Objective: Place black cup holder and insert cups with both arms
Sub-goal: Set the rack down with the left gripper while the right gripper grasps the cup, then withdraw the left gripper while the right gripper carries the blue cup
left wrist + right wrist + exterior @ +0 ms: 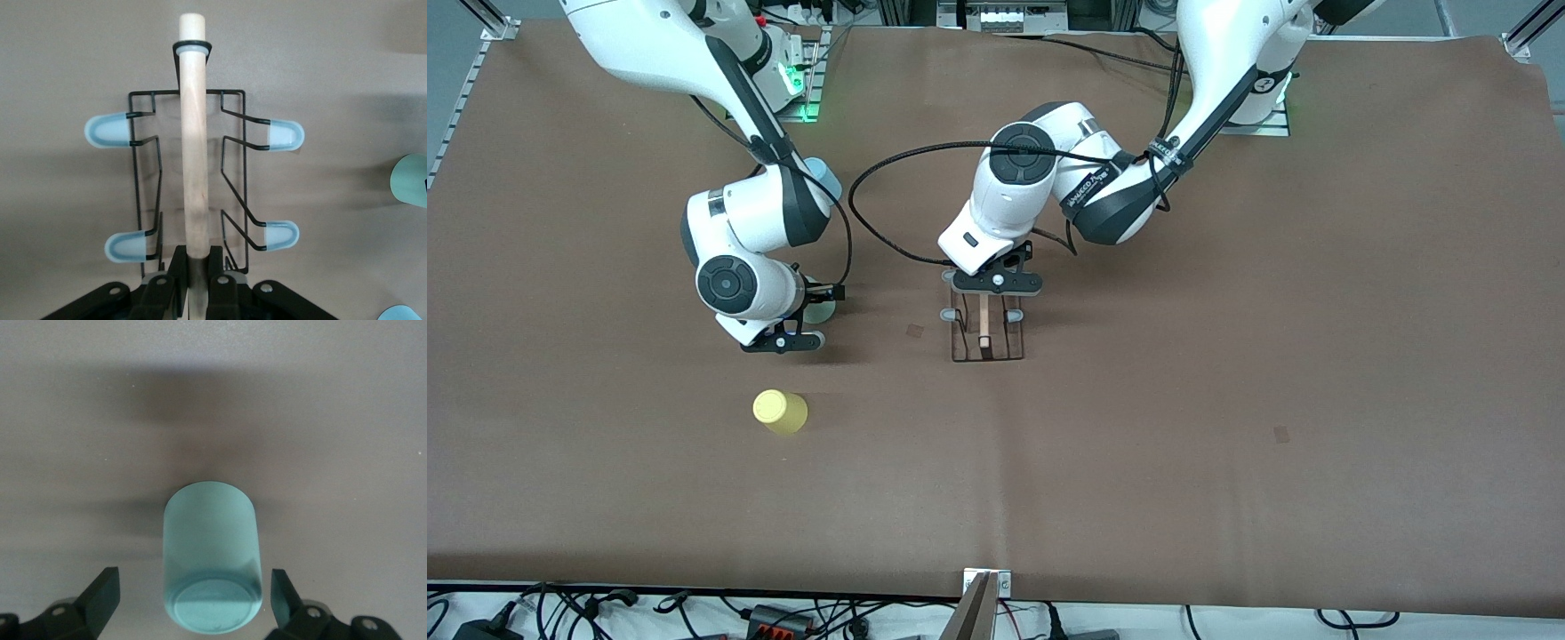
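left gripper (193,283) gripping black cup holder (190,193); right gripper (193,597) spread

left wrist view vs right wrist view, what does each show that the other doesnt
Only the left wrist view shows the black cup holder: its wooden rod handle is clamped in the shut left gripper, with four pale-tipped pegs sticking out sideways.

Only the right wrist view shows a whole pale green cup, standing upside down on the table between the fingers of the open right gripper, which do not touch it.

Both show the brown table cover and black gripper fingers at the frame edge.
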